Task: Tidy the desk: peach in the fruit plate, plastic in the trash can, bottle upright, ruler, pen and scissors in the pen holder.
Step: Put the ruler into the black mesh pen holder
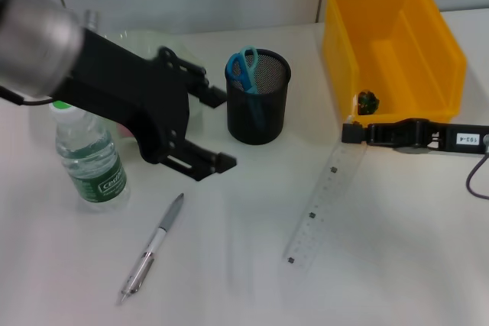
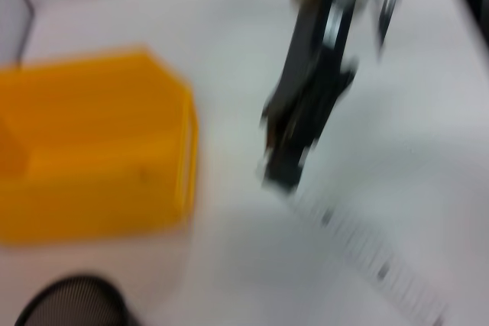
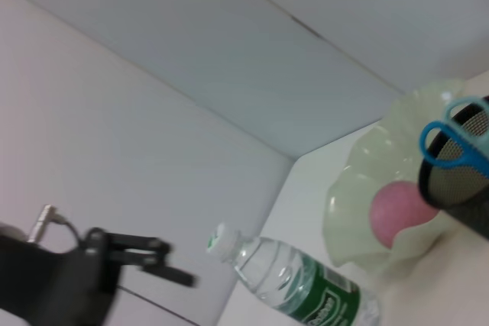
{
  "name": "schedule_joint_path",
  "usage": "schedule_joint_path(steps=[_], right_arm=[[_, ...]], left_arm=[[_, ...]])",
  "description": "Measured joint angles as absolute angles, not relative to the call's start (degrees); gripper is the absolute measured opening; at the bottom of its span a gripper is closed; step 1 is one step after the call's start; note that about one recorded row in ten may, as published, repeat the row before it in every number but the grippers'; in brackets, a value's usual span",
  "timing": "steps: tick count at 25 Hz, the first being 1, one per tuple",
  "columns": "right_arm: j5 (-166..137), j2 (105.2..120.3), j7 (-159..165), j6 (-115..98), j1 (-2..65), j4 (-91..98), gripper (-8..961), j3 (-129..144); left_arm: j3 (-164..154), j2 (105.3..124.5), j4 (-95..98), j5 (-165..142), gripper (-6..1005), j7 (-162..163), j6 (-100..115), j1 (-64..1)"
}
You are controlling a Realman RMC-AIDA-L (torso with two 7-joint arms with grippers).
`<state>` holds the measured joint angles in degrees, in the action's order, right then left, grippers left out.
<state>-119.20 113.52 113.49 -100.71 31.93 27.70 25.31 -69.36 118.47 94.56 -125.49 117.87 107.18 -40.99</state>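
Observation:
My left gripper [image 1: 221,129] is open and empty, hovering left of the black mesh pen holder [image 1: 258,104], which holds blue scissors [image 1: 244,68]. It also shows in the right wrist view [image 3: 170,262]. A water bottle [image 1: 89,159] stands upright at the left. A silver pen [image 1: 153,246] lies in front of it. A clear ruler [image 1: 325,208] is held up at the right. My right gripper [image 1: 350,133] is raised at the ruler's far end, and its fingers look closed on it. A pink peach [image 3: 397,211] sits in the pale green plate [image 3: 365,166].
The yellow bin [image 1: 397,5] stands at the back right with a small dark object [image 1: 368,100] inside. The plate is mostly hidden behind my left arm in the head view. A cable [image 1: 475,181] hangs off the right arm.

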Motion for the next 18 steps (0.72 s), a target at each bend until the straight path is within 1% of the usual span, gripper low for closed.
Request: schedule_joint_path(steps=[4, 6, 8, 12, 18], right_arm=[[-119.13, 112.15, 112.93, -100.72, 31.71, 28.46, 3, 25.09], [-119.01, 111.68, 112.46, -100.88, 31.67, 29.05, 3, 24.52], [-118.61, 111.39, 111.81, -101.32, 31.67, 30.09, 2, 24.06], [-116.83, 111.02, 110.6, -102.29, 31.95, 32.94, 2, 23.88], [-113.89, 110.29, 110.39, -103.85, 33.48, 38.38, 2, 24.27]], left_arm=[[-63.16, 118.38, 92.47, -115.85, 794, 117.6, 107.37, -36.28], [-60.62, 118.43, 90.73, -110.6, 794, 117.0, 106.63, -32.6], [-58.67, 118.38, 87.66, -104.76, 794, 115.94, 106.09, -29.03], [-57.71, 118.43, 83.19, -100.33, 794, 113.12, 105.52, -24.06], [-59.85, 118.76, 78.85, -97.14, 793, 108.26, 103.6, -18.86]])
